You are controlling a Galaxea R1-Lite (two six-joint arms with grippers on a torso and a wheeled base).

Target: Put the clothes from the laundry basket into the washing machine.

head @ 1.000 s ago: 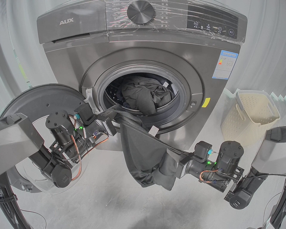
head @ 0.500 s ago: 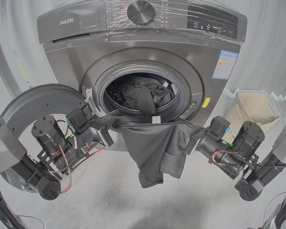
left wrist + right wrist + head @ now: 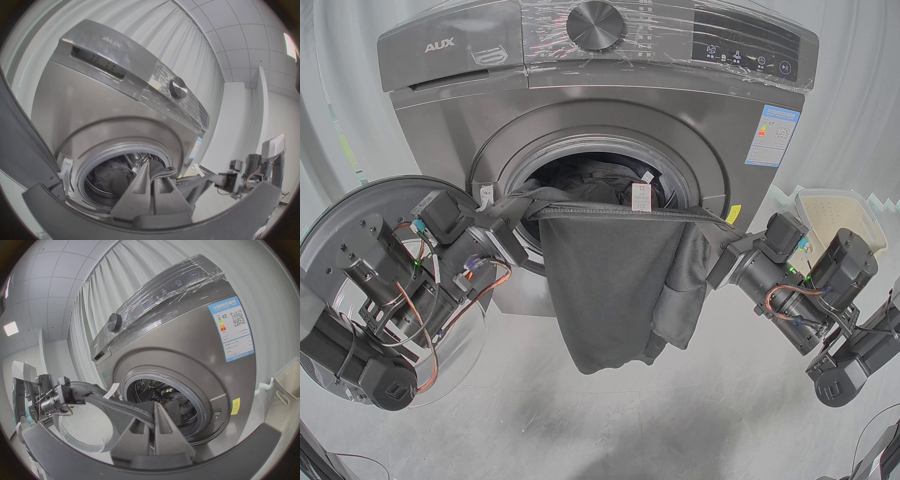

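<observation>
I'm holding a dark garment (image 3: 606,281) stretched by its waistband across the washer (image 3: 456,125) opening. My left claw (image 3: 509,209) is clenching one end beside the open door (image 3: 375,206), and my right claw (image 3: 715,228) is clenching the other. The rest is hanging toward the floor (image 3: 550,412). More clothes (image 3: 594,175) are lying in the drum. The basket (image 3: 837,219) is sitting right of the washer.

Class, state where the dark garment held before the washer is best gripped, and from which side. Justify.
Grip the thick waistband at its two ends, one claw from each outer side, as the left claw and right claw do. It is the taut, level edge; the rest of the dark garment hangs limp below.
</observation>
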